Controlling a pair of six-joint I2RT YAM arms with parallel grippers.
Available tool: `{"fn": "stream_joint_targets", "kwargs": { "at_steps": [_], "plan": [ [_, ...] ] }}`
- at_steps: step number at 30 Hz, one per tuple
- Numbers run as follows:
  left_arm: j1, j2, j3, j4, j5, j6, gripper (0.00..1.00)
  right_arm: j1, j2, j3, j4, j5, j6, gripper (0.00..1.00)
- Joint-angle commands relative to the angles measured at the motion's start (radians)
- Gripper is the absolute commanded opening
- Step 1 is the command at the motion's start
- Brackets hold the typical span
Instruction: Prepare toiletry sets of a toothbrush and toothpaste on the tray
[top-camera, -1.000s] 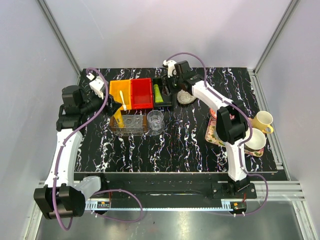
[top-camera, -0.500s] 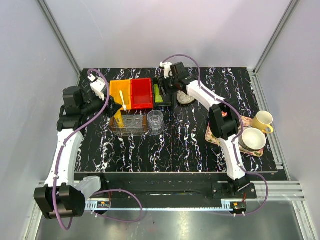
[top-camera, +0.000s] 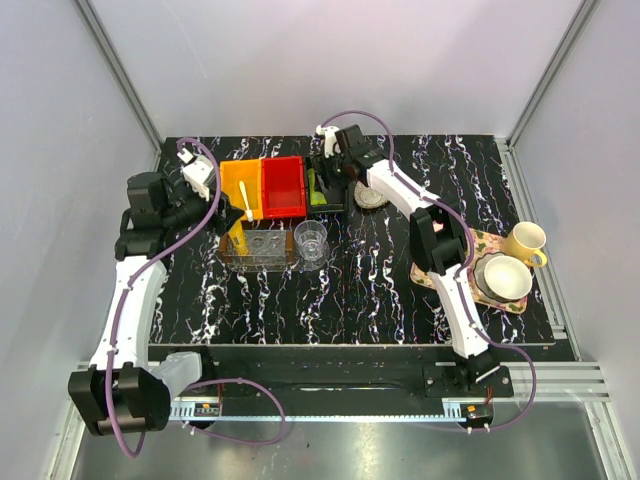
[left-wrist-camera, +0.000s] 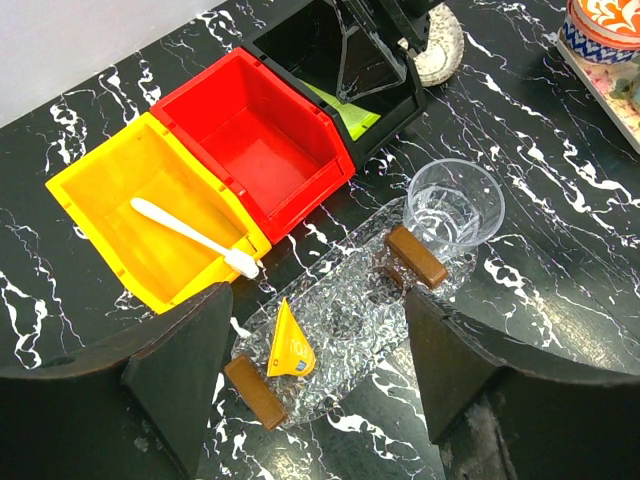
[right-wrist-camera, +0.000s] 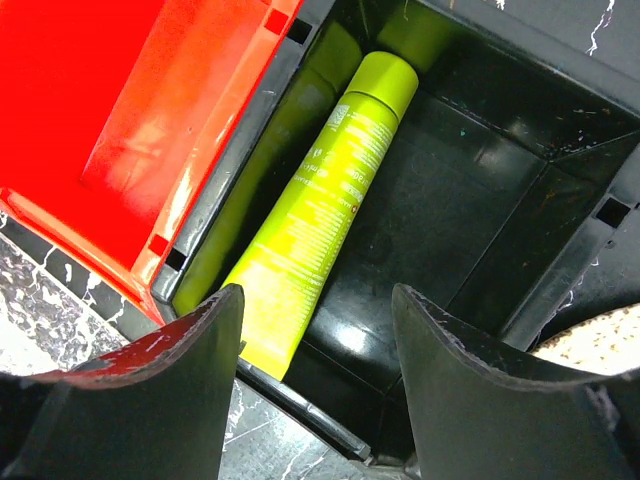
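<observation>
A clear glass tray (left-wrist-camera: 352, 300) with brown handles lies below my left gripper (left-wrist-camera: 315, 400), which hovers open and empty. A yellow toothpaste (left-wrist-camera: 288, 346) lies on the tray's left part. The white toothbrush (left-wrist-camera: 190, 235) rests in the yellow bin (left-wrist-camera: 110, 200). A light green toothpaste (right-wrist-camera: 320, 210) lies along the left wall of the black bin (right-wrist-camera: 470, 230). My right gripper (right-wrist-camera: 320, 400) hangs open over that bin's near edge, the tube's flat end between its fingers but untouched. From above, the right gripper (top-camera: 328, 175) sits over the black bin and the left gripper (top-camera: 222, 212) beside the tray (top-camera: 270, 247).
An empty red bin (left-wrist-camera: 255, 150) stands between the yellow and black bins. A clear glass cup (left-wrist-camera: 455, 205) stands at the tray's right end. A round speckled dish (top-camera: 372, 195) lies right of the black bin. A patterned plate (top-camera: 432, 270) with a white cup (top-camera: 505, 280) and a yellow mug (top-camera: 525, 243) sits far right.
My right arm has swung left and come lower over the black bin, and its jaws have spread wider. The left arm has not moved.
</observation>
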Motion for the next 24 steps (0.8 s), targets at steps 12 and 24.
{"fn": "stream_joint_targets", "kwargs": {
  "at_steps": [12, 24],
  "plan": [
    [-0.002, 0.027, -0.006, 0.01, 0.011, 0.026, 0.74, 0.014, 0.065, 0.096, -0.04, -0.023, 0.032, 0.67],
    [-0.002, 0.042, -0.009, 0.01, 0.016, 0.043, 0.74, 0.053, 0.081, 0.09, -0.045, 0.096, 0.003, 0.66]
  ]
}}
